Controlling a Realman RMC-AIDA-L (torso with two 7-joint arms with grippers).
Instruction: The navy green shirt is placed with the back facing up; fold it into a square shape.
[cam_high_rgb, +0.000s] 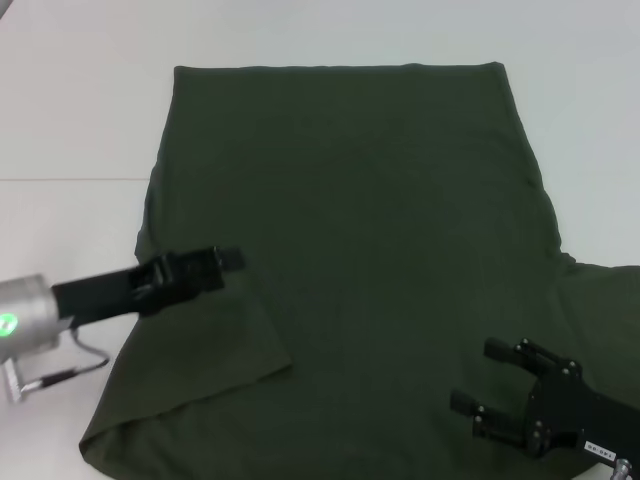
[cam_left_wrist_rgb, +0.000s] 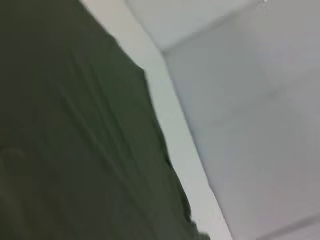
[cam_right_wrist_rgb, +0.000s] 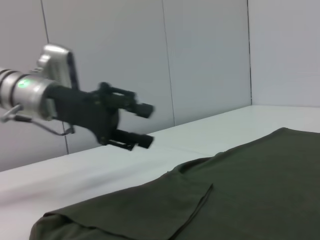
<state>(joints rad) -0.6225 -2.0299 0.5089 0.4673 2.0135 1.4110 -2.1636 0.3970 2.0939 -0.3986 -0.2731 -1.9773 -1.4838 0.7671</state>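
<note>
1. The large dark olive-green knit shirt (cam_high_rgb: 350, 220) lay flat across most of the white table (cam_high_rgb: 70, 100), low enough that a gripper could pass over it anywhere.
2. Its near-left sleeve was folded inward over the body, forming a slightly raised flap (cam_high_rgb: 215, 350).
3. The black left gripper (cam_high_rgb: 225, 265), jaws apart, hung in the air above the shirt's left edge and took up the room there.
4. The black right gripper (cam_high_rgb: 478, 378), jaws apart, occupied the near-right corner over the cloth.
5. Bare table showed along the far edge and on the left side.
6. Pale wall panels (cam_right_wrist_rgb: 200, 55) closed off the space beyond the table.
</note>
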